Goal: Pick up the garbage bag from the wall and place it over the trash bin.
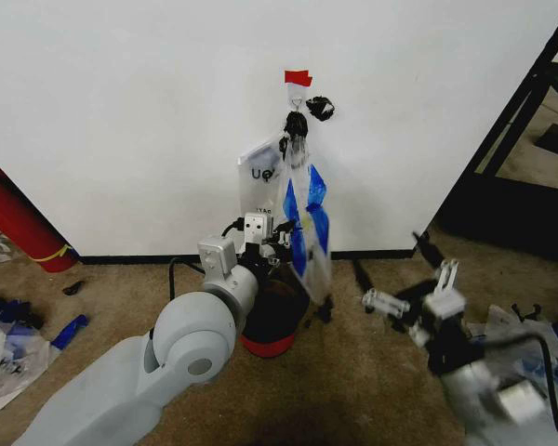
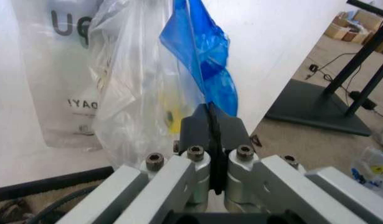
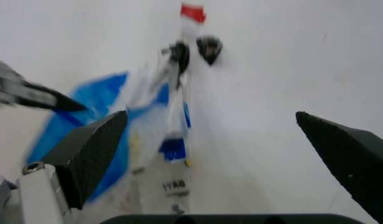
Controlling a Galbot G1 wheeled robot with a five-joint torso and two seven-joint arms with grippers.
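Two pincers near a garbage bag [image 1: 305,218] that hangs from the hook on the wall [image 1: 121,111]; little of the task looks done.

Judging by this, the bag has yet to come off its hook and go over the trash bin [image 1: 272,321] on the floor just below. Left pincer [image 2: 211,122] is pressed tight together against the bag's lower folds, apparently pinching the thin plastic. Right pincer [image 3: 213,140] stands spread wide, holding nothing, facing the bag from farther back.

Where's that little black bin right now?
In the head view, the trash bin sits on the floor against the wall, below the hanging garbage bag, partly hidden behind the left end effector.
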